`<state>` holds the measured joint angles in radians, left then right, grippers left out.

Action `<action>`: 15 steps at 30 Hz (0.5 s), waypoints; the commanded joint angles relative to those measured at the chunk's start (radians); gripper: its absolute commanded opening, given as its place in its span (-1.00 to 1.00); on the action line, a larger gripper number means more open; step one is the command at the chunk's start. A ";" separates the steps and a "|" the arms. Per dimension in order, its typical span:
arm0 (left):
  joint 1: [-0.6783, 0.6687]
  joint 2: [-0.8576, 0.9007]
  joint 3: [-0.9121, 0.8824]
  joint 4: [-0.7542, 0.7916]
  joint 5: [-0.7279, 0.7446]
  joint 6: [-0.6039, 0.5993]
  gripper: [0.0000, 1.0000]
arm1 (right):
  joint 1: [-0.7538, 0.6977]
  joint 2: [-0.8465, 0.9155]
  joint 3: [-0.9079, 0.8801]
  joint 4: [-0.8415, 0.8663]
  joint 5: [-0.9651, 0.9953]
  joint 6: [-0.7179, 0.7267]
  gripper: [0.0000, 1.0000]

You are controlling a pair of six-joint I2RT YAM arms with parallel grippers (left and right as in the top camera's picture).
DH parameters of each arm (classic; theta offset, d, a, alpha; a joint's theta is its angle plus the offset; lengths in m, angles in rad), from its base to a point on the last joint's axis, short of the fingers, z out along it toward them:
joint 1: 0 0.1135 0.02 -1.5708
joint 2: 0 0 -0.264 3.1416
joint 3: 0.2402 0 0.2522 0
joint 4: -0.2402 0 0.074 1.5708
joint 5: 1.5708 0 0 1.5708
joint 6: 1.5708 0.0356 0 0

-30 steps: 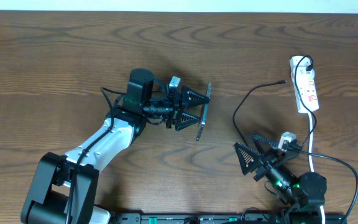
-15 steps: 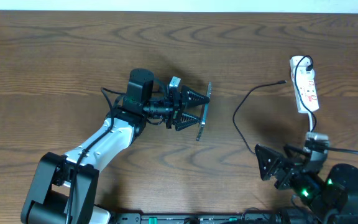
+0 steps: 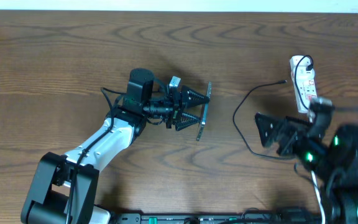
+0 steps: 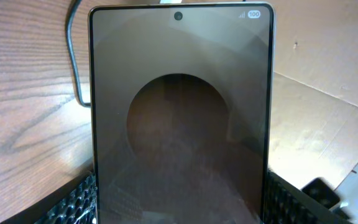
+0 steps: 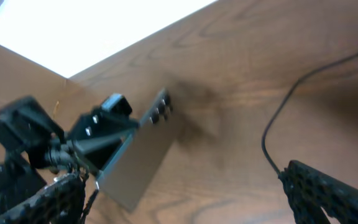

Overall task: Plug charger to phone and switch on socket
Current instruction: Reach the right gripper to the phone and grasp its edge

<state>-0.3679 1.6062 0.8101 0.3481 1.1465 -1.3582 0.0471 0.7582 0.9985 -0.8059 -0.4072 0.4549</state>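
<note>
Holding the flat dark glossy-screened phone (image 4: 179, 124) on edge at the middle of the brown wooden table (image 3: 73, 50), the left gripper (image 3: 204, 107) clamps its sides, jaws part-open. The right gripper (image 3: 258, 128), spread wide and empty, hovers just right of the thin black charger cable (image 3: 235, 116). Its small metal-tipped connector (image 3: 283, 81) lies beyond, toward the far right, so the right arm is nearer.
</note>
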 commanded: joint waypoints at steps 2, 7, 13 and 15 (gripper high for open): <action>0.003 -0.021 0.004 0.014 0.021 0.003 0.18 | 0.105 0.162 0.267 -0.121 0.204 -0.042 0.98; 0.003 -0.021 0.004 0.014 0.021 0.003 0.16 | 0.464 0.345 0.421 -0.269 0.494 0.080 0.99; 0.003 -0.021 0.004 0.014 0.020 0.003 0.17 | 0.771 0.512 0.421 -0.336 0.848 0.345 0.99; 0.003 -0.021 0.004 0.014 0.020 0.003 0.17 | 0.850 0.570 0.421 -0.323 0.879 0.387 0.99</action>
<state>-0.3683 1.6062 0.8097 0.3492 1.1454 -1.3582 0.8055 1.2854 1.4166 -1.1343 0.2867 0.6941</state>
